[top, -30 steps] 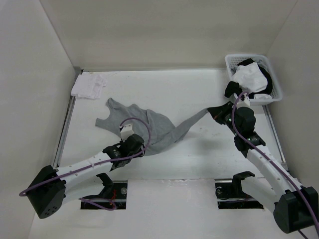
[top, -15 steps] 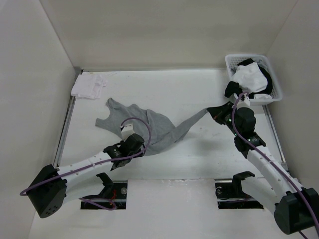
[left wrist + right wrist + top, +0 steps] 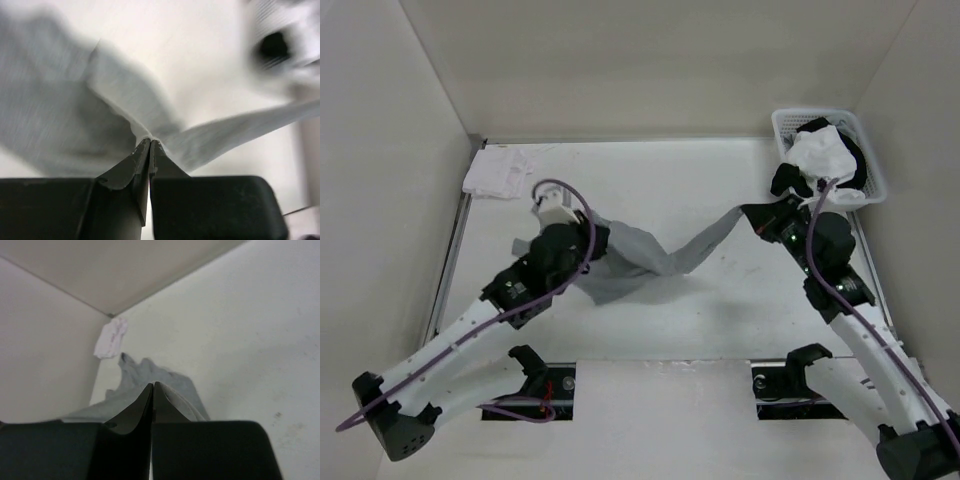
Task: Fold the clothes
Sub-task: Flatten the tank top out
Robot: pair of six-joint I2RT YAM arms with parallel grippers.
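The clothes (image 3: 645, 258) are one thin grey garment, partly lifted by my two grippers, with much of it still spread over the middle of the table. My left gripper (image 3: 600, 238) is shut on one end of it; the left wrist view shows grey fabric (image 3: 125, 105) pinched at the closed tips (image 3: 150, 141) and fanning away on both sides. My right gripper (image 3: 753, 214) is shut on the other end, near the basket. In the right wrist view the closed tips (image 3: 153, 385) hold fabric, and the grey garment (image 3: 132, 372) trails away beyond them.
A white plastic basket (image 3: 782, 124) with white and black garments stands at the back right, just behind the right gripper. A small white folded cloth (image 3: 498, 172) lies in the back left corner, also in the right wrist view as the white cloth (image 3: 111, 337). Walls close in the left, back and right sides.
My left gripper has shut on the garment's near edge and swung up and toward the back with it. The garment is now partly lifted by both grippers, with much of it still spread on the table.
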